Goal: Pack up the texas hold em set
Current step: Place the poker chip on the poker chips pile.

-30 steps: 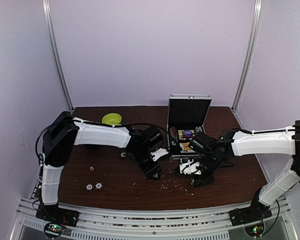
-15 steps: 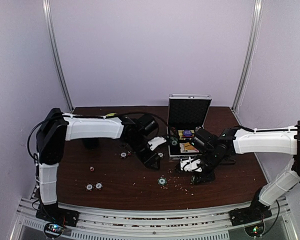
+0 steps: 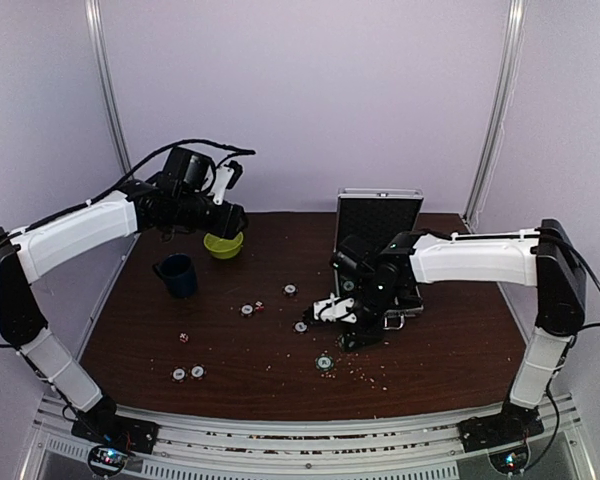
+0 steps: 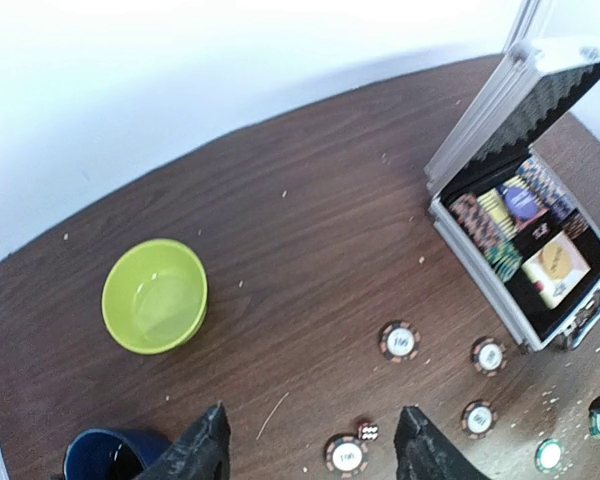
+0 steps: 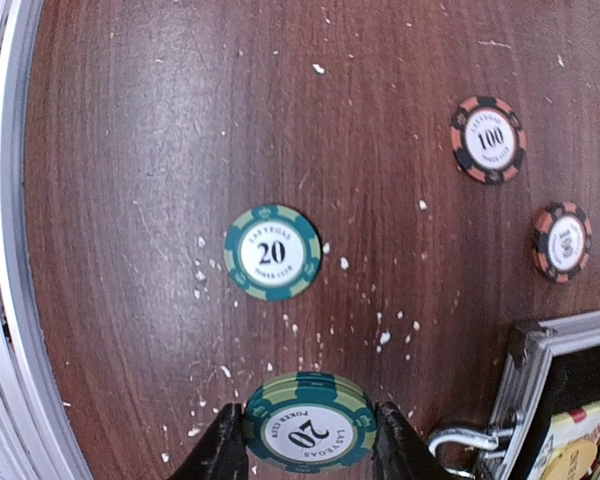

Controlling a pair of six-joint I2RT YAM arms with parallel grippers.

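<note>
The silver briefcase (image 3: 378, 222) stands open at the back right, with chips and card boxes inside; it also shows in the left wrist view (image 4: 525, 110) and the right wrist view (image 5: 565, 325). My right gripper (image 3: 352, 336) is low in front of it, shut on a small stack of green 20 chips (image 5: 310, 420). One green 20 chip (image 5: 273, 252) lies flat on the table just ahead (image 3: 324, 362). Several 100 chips (image 4: 399, 341) and a small die (image 4: 367, 431) lie loose mid-table. My left gripper (image 4: 313, 430) is open and empty, raised high near the back left (image 3: 230, 215).
A lime-green bowl (image 3: 223, 241) sits at the back left, also in the left wrist view (image 4: 155, 295). A dark blue mug (image 3: 176, 274) stands in front of it. Two chips (image 3: 187, 373) and a die (image 3: 183, 337) lie near the front left. White crumbs litter the table front.
My left arm has swung from the table's middle up and back to the left, uncovering the mug. My right gripper has moved left along the case front. A green chip now lies on the table.
</note>
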